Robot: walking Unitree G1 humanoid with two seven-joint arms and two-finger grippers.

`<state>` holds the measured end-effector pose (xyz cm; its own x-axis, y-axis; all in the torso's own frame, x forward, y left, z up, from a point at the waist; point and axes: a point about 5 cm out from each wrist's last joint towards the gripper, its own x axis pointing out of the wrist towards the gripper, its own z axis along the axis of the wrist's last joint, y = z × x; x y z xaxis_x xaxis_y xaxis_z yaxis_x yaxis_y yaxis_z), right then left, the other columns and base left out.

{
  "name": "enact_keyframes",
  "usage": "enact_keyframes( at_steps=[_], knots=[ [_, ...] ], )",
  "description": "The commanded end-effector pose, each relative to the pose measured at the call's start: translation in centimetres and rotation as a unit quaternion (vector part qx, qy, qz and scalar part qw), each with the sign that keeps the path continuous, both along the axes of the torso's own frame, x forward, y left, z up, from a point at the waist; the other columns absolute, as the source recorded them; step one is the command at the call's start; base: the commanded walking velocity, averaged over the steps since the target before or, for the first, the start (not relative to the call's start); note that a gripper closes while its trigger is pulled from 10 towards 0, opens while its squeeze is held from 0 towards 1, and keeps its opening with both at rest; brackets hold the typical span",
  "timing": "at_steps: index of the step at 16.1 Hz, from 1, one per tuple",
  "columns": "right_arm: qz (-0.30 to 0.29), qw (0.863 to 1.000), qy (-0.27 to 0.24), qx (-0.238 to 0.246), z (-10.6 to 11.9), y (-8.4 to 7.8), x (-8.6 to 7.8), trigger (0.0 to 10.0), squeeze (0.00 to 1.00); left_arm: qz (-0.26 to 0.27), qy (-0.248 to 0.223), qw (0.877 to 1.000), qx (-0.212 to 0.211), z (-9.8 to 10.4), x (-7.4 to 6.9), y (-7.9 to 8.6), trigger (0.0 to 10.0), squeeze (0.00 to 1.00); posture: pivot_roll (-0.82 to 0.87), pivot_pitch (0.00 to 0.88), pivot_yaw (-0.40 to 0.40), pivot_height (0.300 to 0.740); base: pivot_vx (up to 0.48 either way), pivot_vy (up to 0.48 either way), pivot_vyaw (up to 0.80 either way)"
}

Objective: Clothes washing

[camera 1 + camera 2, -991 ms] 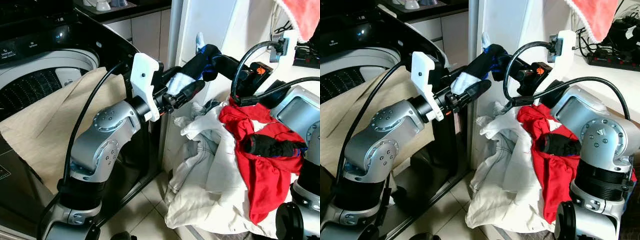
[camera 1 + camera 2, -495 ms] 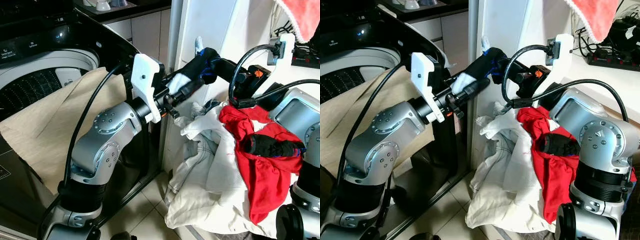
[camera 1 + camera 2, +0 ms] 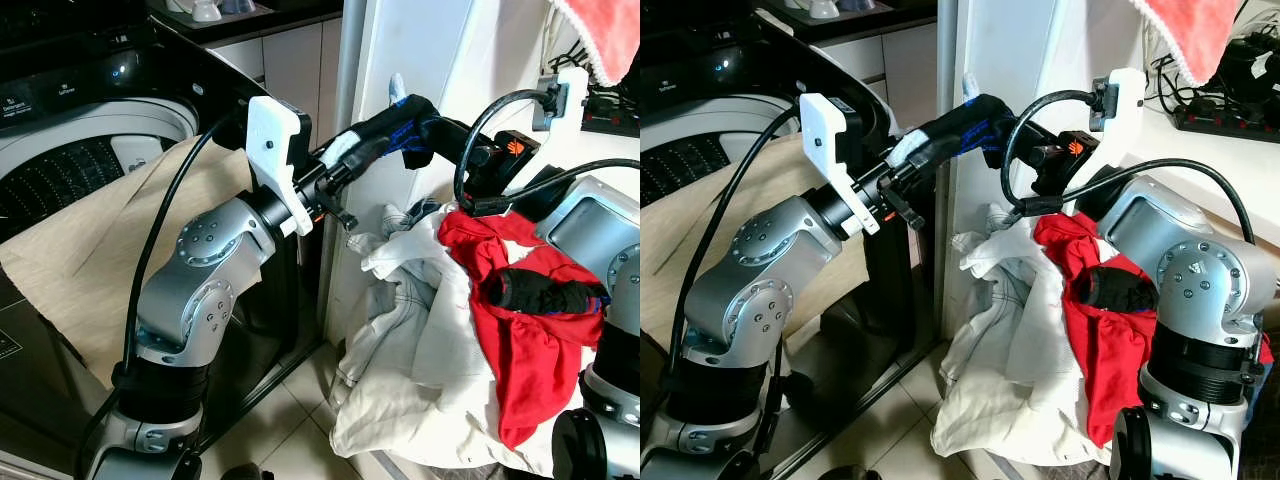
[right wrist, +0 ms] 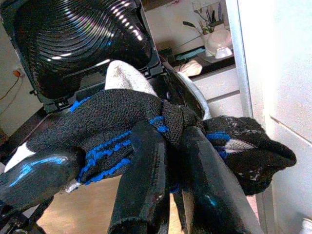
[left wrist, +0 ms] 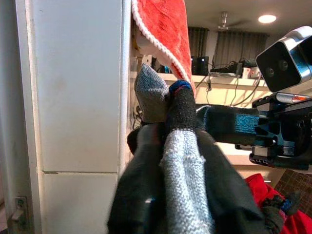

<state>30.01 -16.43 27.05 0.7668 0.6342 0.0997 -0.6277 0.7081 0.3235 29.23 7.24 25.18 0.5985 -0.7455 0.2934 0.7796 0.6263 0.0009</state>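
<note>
Two silver arms meet over one black sock (image 3: 385, 135) with blue stitching, pinched between the left gripper (image 3: 345, 165) and the right gripper (image 3: 445, 140). One washing machine (image 3: 90, 120) carries one beige cloth (image 3: 90, 250) over its front edge. One red garment (image 3: 520, 330) and some white garments lie beside it, one red towel (image 3: 600, 35) hanging above.

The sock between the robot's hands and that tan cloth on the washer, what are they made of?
The sock looks like stretchy knit yarn, black with blue and grey: small knit loops show close up. Both the left gripper and the right gripper pinch it. The tan cloth looks like thin woven fabric, maybe cotton or linen, matte and softly creased.
</note>
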Motion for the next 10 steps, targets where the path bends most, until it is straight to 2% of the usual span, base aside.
enact_keyframes(
  at_steps=[1,5,6,7,10],
  knots=[
    [-0.002,1.000,-0.013,-0.005,0.3,0.1,-0.3,0.0,0.00,0.009,-0.007,1.000,-0.001,0.2,0.3,0.2,0.0,0.00,-0.12,0.000,-0.011,0.740,0.000,0.000,0.00],
    [0.001,1.000,-0.016,-0.006,0.3,0.3,-0.3,0.0,0.00,0.030,-0.011,0.999,-0.004,0.4,0.7,0.7,0.0,0.00,-0.11,0.000,-0.010,0.740,0.000,0.000,0.00],
    [0.003,1.000,-0.019,-0.006,0.3,0.3,-0.4,0.9,0.00,0.035,-0.010,0.999,-0.006,0.4,0.8,0.8,0.0,0.00,-0.11,0.000,-0.010,0.740,0.000,0.000,0.00],
    [0.002,1.000,-0.018,-0.004,0.3,0.3,-0.3,10.0,1.00,0.041,-0.011,0.999,-0.006,0.5,1.0,0.9,0.0,0.00,-0.11,0.000,-0.010,0.740,0.000,0.000,0.00],
    [0.022,1.000,-0.022,0.000,0.3,0.8,-0.6,10.0,1.00,0.068,-0.014,0.998,-0.004,0.7,1.7,1.7,0.0,0.00,-0.11,0.000,-0.011,0.740,0.000,0.000,0.00]
  ],
)
